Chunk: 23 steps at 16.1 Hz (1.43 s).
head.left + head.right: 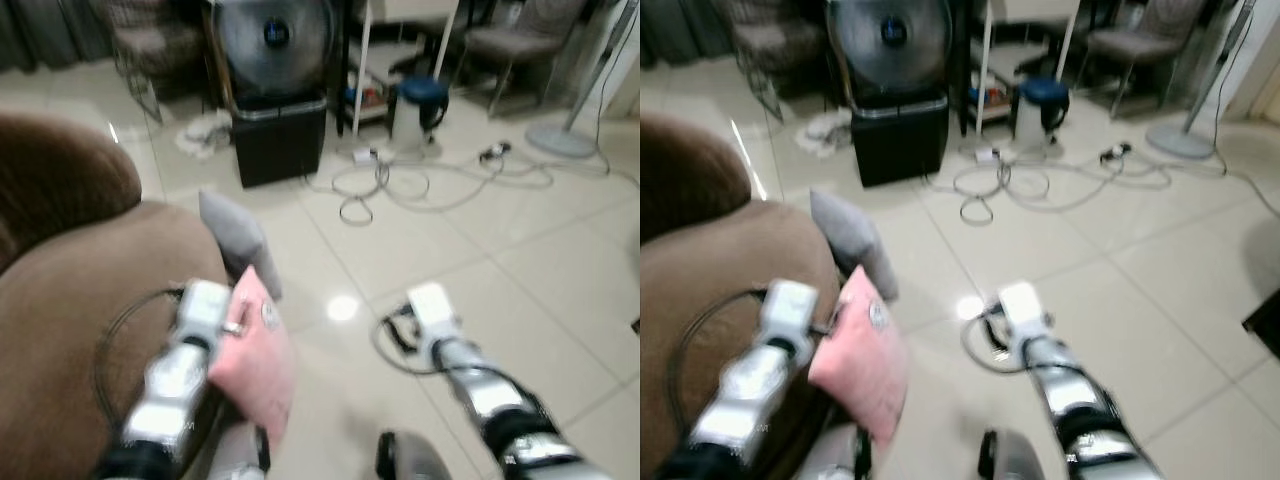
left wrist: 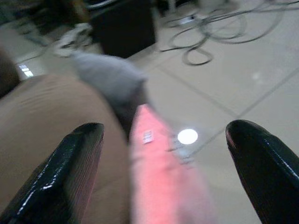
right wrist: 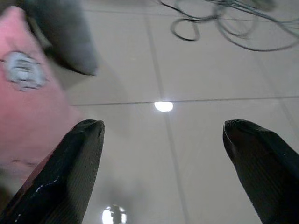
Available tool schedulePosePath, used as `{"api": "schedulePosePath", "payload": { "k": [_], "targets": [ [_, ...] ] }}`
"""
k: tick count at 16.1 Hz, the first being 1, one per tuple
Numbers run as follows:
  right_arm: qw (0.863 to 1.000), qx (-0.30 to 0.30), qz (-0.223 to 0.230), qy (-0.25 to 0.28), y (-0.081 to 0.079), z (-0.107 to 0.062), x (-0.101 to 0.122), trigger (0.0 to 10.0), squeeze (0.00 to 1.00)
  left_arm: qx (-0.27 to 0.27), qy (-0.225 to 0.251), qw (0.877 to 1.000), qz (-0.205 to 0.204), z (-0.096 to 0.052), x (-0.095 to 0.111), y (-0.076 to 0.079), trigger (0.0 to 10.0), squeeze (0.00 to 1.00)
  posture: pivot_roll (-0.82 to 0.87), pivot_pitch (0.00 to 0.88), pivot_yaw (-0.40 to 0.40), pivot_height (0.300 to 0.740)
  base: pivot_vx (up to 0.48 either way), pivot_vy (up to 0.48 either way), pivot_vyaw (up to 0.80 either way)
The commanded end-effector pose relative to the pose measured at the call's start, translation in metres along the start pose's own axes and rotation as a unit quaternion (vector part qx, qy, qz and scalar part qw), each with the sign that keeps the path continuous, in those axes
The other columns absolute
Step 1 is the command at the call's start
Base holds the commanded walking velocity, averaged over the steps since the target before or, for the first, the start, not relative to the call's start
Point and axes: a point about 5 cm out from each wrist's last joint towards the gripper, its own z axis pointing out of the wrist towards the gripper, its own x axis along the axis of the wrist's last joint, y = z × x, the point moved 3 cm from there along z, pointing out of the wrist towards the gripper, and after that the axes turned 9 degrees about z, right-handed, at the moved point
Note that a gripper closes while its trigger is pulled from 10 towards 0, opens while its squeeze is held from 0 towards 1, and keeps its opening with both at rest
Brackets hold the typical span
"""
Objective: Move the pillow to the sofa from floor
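Pink pillow [image 1: 255,360] upright, leaning against sofa [image 1: 70,300]

Head cameras look down over both arms; both wrist cameras closely face the pink pillow [image 2: 159,182] and tiled floor [image 3: 196,154].

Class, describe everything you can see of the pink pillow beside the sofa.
The pink pillow looks soft and fabric-covered, with a small round grey patch near its upper corner. It stands on edge against the brown sofa arm, just in front of a grey pillow. The left gripper has open fingers on either side of it.
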Motion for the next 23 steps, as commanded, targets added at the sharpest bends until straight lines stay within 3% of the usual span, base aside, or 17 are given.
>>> {"api": "schedulePosePath", "payload": {
  "k": [1, 9, 11, 16, 23],
  "targets": [
    [1.000, 0.009, 0.005, 0.012, -0.006, 0.002, 0.006, 10.0, 0.00, 0.010, 0.002, 1.000, 0.009, -0.001, 0.001, -0.010, 10.0, 0.00, 0.06, 0.000, -0.037, 0.627, 0.300, 0.000, 0.00],
    [1.000, 0.011, 0.001, 0.004, -0.005, 0.002, 0.000, 10.0, 0.00, 0.013, -0.004, 1.000, 0.011, -0.002, -0.003, -0.012, 10.0, 0.00, 0.06, 0.000, -0.037, 0.627, 0.300, 0.000, 0.00],
    [1.000, 0.014, 0.005, 0.006, -0.005, 0.002, 0.001, 10.0, 0.00, 0.026, -0.029, 0.999, 0.005, -0.003, -0.013, -0.016, 10.0, 0.00, 0.06, 0.000, -0.037, 0.627, 0.000, 0.000, 0.00],
    [1.000, 0.014, 0.012, 0.007, -0.008, 0.003, 0.002, 10.0, 0.00, 0.045, -0.023, 0.999, -0.005, -0.004, -0.012, -0.021, 10.0, 0.00, 0.06, 0.000, -0.038, 0.627, 0.000, 0.000, 0.00],
    [1.000, 0.019, 0.014, 0.017, -0.012, 0.004, 0.008, 10.0, 0.00, 0.037, -0.019, 0.999, -0.003, -0.002, -0.009, -0.017, 10.0, 0.00, 0.06, 0.000, -0.035, 0.567, 0.000, 0.000, 0.00]
  ]
}}
